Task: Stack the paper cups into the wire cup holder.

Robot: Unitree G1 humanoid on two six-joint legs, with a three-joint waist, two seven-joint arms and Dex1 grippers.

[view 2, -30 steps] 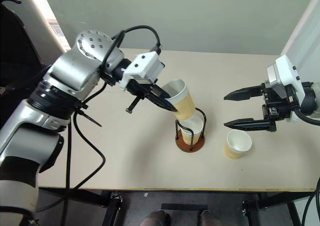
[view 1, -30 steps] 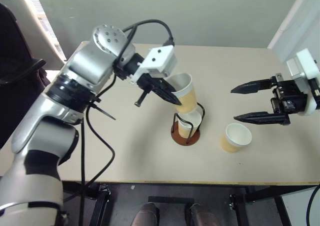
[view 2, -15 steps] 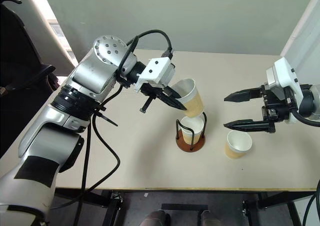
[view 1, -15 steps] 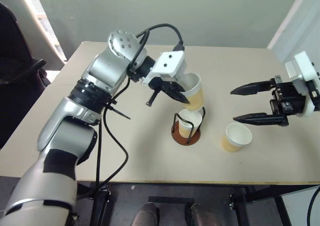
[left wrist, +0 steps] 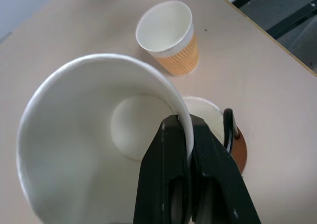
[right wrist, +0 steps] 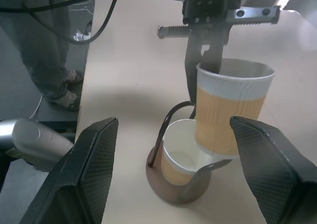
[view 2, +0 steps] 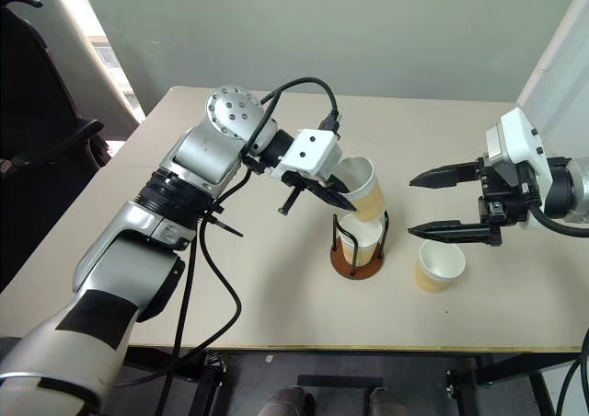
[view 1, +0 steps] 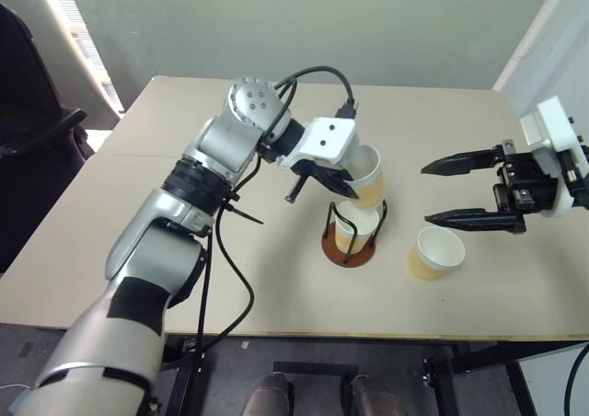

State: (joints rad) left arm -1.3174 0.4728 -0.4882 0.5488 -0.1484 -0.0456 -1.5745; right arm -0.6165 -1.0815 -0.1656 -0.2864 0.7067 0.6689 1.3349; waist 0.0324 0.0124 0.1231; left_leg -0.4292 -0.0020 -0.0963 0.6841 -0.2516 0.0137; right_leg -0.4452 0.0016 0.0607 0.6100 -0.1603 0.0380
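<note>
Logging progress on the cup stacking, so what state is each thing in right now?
Held cup: pinched by its rim, tilted, above the holder.
Cup in the wire cup holder: seated upright.
Third cup: upright on the table, untouched.
Left gripper: shut on the held cup.
Right gripper: open, holding nothing.

No readable text or labels anywhere

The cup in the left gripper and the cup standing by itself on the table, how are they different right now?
The held cup is off the table, pinched at its rim by the shut left gripper; the lone cup stands on the table, untouched. The held cup tilts, its base over the cup in the wire cup holder; the lone cup is upright, beside the holder. Both are tan-yellow outside, white inside.
</note>
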